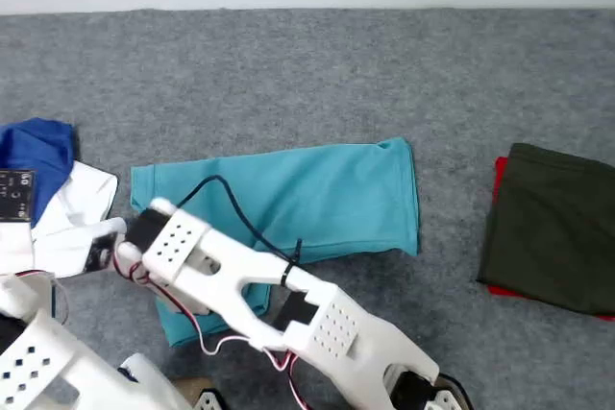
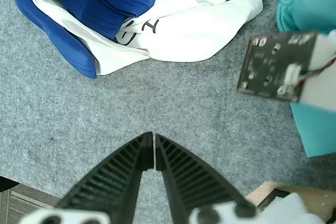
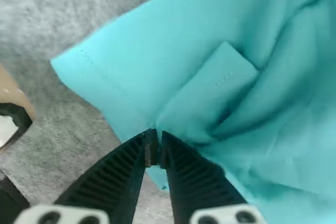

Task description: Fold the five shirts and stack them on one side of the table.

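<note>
Pinching the teal shirt (image 1: 327, 189) by its hem, the right gripper (image 3: 153, 148) has its jaws pressed tight on the cloth at mid-table, at the end nearest the white shirt (image 2: 199, 24). Best now is a low, even carry so the fold lands square, while the left gripper (image 2: 154, 150), pressed together on nothing over the grey mat (image 2: 79, 119), could pin the crease.

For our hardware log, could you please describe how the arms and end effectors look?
The right arm and left arm are white with perforated panels, black servos, and black, red and white cables. The left end effector and right end effector have black ribbed fingers.
</note>
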Controlling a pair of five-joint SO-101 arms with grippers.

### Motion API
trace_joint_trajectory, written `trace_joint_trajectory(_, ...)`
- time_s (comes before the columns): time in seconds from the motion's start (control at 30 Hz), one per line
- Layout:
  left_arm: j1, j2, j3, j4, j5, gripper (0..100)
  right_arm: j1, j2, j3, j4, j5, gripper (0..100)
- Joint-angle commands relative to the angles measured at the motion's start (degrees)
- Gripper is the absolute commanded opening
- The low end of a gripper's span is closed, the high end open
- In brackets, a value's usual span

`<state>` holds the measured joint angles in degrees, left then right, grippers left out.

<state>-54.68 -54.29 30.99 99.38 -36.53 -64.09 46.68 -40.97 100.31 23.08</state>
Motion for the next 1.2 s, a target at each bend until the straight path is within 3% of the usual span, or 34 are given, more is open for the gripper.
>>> trace_joint_trajectory(0.0, 0.00, -0.70, -0.22, 0.62, 0.00, 1, 2.24, -4.00, -4.84, 2.59, 0.62, 1.0)
trace_joint_trajectory(0.3, 0.09, -0.70, -0.31, 0.62, 0.00, 1, 2.77, -15.34, -3.69, 2.77, 0.53, 1.0)
trace_joint_trajectory(0.53, 2.11, -0.35, -0.31, 0.62, 0.00, 2, 12.26, -25.27, 2.46, 2.77, -6.07, 10.2)
trace_joint_trajectory(0.67, 10.02, -0.18, 1.45, 0.62, 0.09, 9, 19.47, -32.31, 4.84, 2.68, -9.85, 19.1)
trace_joint_trajectory(0.77, 17.14, -0.18, 4.70, 0.44, 0.18, 17, 25.45, -36.88, 5.98, 2.68, -10.99, 19.8)
trace_joint_trajectory(1.03, 32.62, 0.97, 10.59, -0.88, 0.09, 16, 42.51, -48.22, 15.38, 2.59, -11.16, 19.9)
trace_joint_trajectory(1.17, 37.98, 9.41, 9.27, -1.05, 0.18, 17, 48.84, -52.70, 21.19, 2.51, -11.25, 19.9)
